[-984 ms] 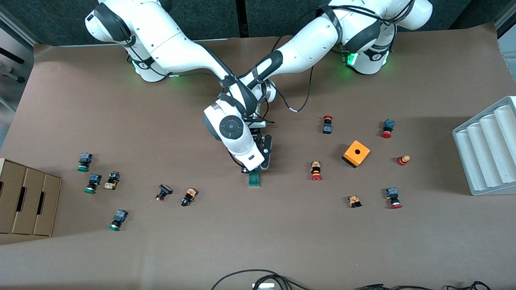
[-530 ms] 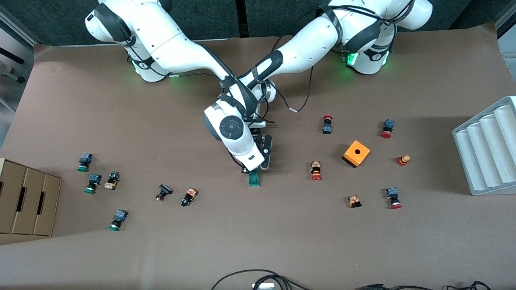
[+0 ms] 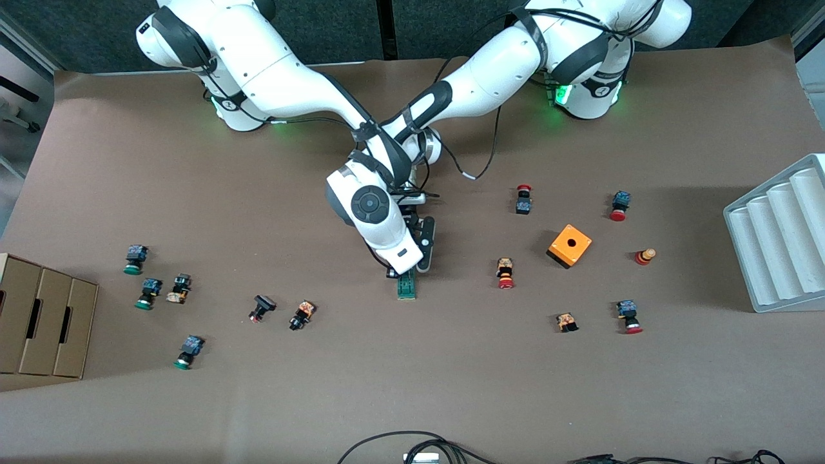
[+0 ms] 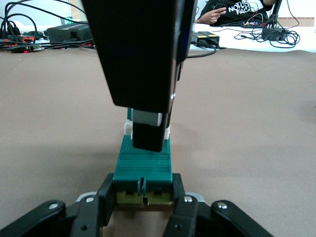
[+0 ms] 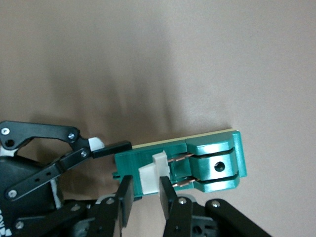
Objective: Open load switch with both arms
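Observation:
The load switch point(image 3: 406, 287), a narrow dark-green block, lies mid-table. Both grippers meet on it. My left gripper point(image 4: 143, 197) is shut on the end of the load switch point(image 4: 145, 165) that lies farther from the front camera, one finger on each side. My right gripper point(image 5: 145, 195) comes down from above, its fingers astride the white piece point(image 5: 153, 173) on top of the load switch point(image 5: 207, 163) and partly open. In the front view the right arm's hand point(image 3: 387, 235) covers most of both grippers. The left gripper's black body point(image 3: 425, 243) shows beside it.
An orange cube with a hole point(image 3: 570, 245) and several small push-buttons point(image 3: 505, 273) lie toward the left arm's end. More buttons point(image 3: 301, 315) lie toward the right arm's end, by a cardboard box point(image 3: 42, 322). A white ridged tray point(image 3: 780, 238) sits at the table edge.

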Tool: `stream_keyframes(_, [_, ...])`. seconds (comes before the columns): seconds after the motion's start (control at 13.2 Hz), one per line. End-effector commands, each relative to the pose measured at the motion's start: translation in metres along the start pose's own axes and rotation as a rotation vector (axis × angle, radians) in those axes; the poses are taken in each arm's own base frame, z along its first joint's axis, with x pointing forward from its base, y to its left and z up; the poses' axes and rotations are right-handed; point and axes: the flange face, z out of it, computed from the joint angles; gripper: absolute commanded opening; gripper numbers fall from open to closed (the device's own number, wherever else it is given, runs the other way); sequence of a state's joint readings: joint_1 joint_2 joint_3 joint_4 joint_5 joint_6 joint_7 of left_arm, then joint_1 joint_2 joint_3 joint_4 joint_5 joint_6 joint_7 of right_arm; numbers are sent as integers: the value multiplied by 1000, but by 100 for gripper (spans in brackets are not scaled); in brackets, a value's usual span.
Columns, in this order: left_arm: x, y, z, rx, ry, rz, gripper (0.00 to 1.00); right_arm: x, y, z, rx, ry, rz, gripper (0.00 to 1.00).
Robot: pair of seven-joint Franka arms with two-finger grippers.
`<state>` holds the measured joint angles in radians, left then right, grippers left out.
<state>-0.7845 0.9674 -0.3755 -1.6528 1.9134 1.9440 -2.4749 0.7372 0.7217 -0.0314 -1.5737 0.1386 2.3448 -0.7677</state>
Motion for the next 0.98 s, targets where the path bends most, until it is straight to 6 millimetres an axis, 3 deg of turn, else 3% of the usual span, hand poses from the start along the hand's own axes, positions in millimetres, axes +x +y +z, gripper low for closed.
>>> stream_keyframes(0.0, [7, -1, 12, -2, 31, 0, 8, 3, 0, -8, -24, 4, 2, 49])
stream_keyframes(0.15, [7, -1, 12, -2, 31, 0, 8, 6, -1, -20, -25, 6, -2, 57])
stream_keyframes(0.23, [7, -2, 12, -1, 30, 0, 8, 6, -1, -28, -29, 10, -3, 82])
stream_keyframes(0.3, [7, -1, 12, -2, 31, 0, 8, 8, 0, -37, -35, 19, -4, 100])
stream_keyframes(0.68, [7, -1, 12, -2, 31, 0, 11, 10, 2, -83, -53, 53, 5, 100])
stream_keyframes(0.76, [8, -1, 11, -2, 31, -1, 22, 10, 2, -94, -52, 60, 16, 100])
stream_keyframes(0.83, [8, -1, 11, -3, 30, -3, 56, 7, 5, -108, -54, 69, 59, 100])
stream_keyframes(0.91, [10, -1, 11, -2, 28, -4, 98, 5, 4, -120, -47, 68, 100, 100])
